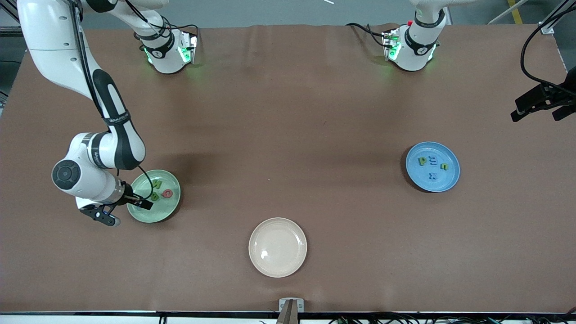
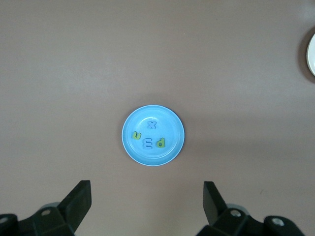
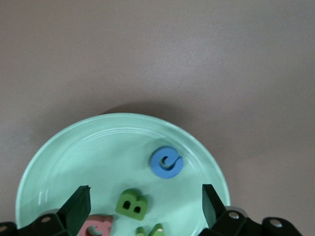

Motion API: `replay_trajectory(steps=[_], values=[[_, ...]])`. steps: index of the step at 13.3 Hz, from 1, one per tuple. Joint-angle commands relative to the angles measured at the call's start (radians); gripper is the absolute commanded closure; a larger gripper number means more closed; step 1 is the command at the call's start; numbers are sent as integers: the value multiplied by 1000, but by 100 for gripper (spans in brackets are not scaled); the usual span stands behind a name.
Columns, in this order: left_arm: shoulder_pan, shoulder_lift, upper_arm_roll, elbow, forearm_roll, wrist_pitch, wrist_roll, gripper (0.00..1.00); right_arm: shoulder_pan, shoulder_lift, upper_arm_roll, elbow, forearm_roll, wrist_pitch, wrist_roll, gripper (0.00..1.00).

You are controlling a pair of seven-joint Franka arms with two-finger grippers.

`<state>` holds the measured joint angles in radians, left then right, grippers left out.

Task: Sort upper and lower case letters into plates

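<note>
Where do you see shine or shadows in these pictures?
Front view: a bright glare spot on the cream plate, a soft shadow beside the blue plate, green light glowing at both arm bases. Right wrist view: a dark shadow along the green plate rim. Left wrist view: a dark shadow beside the plate at the right edge.

Cream plate (image 1: pixel 277 247) is seen on the brown table (image 1: pixel 288 112), nearest the front camera, roughly midway between the table's two ends. Nothing lies in it.
</note>
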<state>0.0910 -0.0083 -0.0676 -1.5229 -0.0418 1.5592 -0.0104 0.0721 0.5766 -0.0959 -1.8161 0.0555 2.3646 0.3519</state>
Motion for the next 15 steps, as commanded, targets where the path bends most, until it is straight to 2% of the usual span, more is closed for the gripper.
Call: replay_trajectory(steps=[1,4,8,10,15], values=[[9,8,-1,23,-13,-11,6,0,-20,-43,16,-12,-13,-18,-34,0],[9,8,-1,23,-13,-11,7,0,-20,-70,15,23,-14,-98,-115,0],[6,8,-1,23,-12,-11,6,0,-25,-72,-13,216,-34,-405,-286,0],[6,8,-1,23,-12,-11,7,0,-23,-72,-21,311,-36,-548,-303,0],[6,8,-1,23,-12,-11,6,0,-20,-113,-16,446,-97,-735,-315,0]])
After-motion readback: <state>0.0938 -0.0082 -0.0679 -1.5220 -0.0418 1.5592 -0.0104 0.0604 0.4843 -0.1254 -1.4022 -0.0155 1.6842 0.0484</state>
